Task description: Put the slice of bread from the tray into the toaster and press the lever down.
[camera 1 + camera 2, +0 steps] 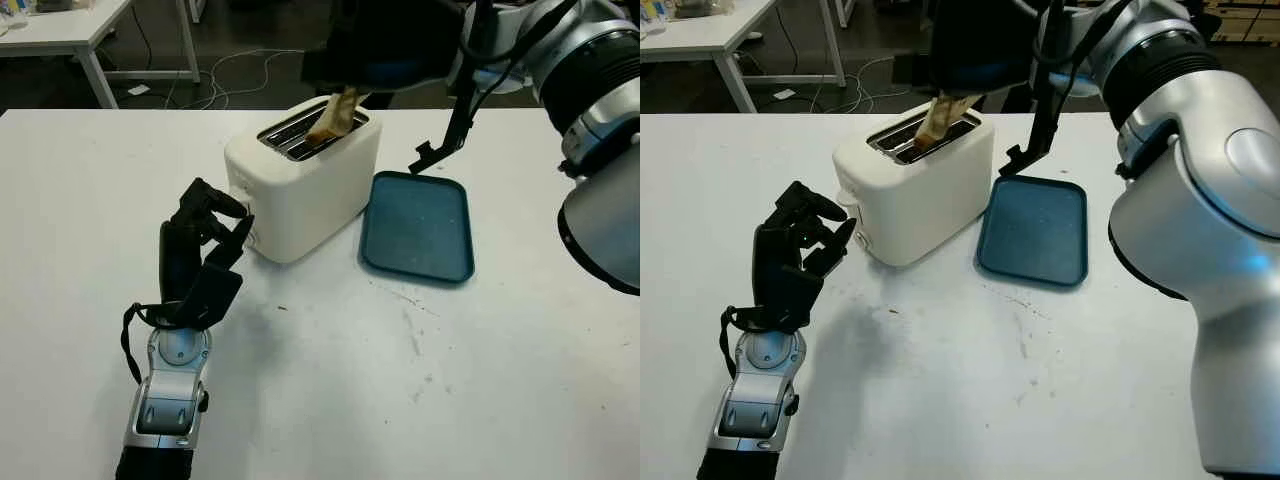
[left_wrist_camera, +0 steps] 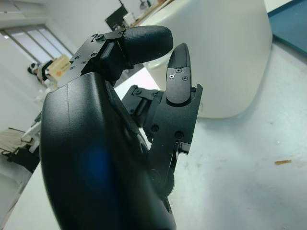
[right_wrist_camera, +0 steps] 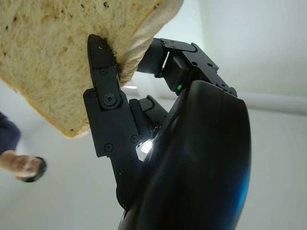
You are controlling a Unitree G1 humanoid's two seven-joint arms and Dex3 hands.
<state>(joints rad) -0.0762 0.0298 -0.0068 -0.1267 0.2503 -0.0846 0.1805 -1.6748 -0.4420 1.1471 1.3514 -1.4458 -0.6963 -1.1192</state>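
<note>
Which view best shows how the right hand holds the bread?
The right wrist view: the bread sits pinched between the right hand's fingers. Both eye views show the slice's lower end entering the toaster slot, its grip hidden under the hand.
</note>
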